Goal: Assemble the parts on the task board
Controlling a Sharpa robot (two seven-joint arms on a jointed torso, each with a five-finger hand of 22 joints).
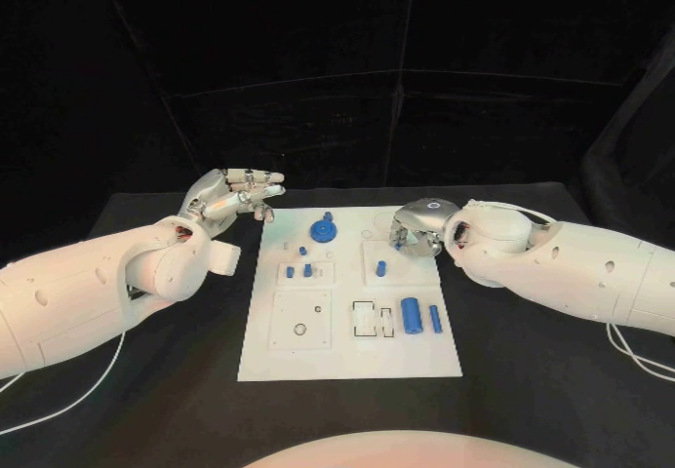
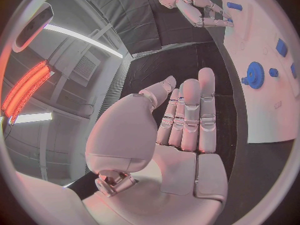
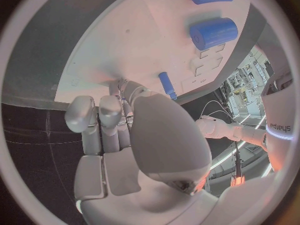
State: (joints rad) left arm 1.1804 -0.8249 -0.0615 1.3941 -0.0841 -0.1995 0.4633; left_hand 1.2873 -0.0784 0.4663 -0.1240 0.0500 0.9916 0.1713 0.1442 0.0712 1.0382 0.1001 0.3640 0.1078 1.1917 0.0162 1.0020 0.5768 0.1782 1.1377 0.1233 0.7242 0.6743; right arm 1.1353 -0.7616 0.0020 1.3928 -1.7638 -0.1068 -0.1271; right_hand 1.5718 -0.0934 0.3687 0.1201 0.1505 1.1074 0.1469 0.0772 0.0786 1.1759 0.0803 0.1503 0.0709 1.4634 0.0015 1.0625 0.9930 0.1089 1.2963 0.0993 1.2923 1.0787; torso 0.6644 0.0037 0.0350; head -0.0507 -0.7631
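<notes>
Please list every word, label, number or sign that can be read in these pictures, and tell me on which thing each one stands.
"Sharpa": dark letters running sideways on the robot's white body at the edge of the right wrist view, just above a glowing blue band.
The white board and the blue parts on it carry no text that I can see.
Nothing readable shows on the left hand or the right hand.

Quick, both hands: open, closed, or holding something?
Left hand: open, fingers straight, holding nothing, beside the board.
Right hand: over the board's far edge, fingers curled down; cannot tell if it holds anything.
</notes>
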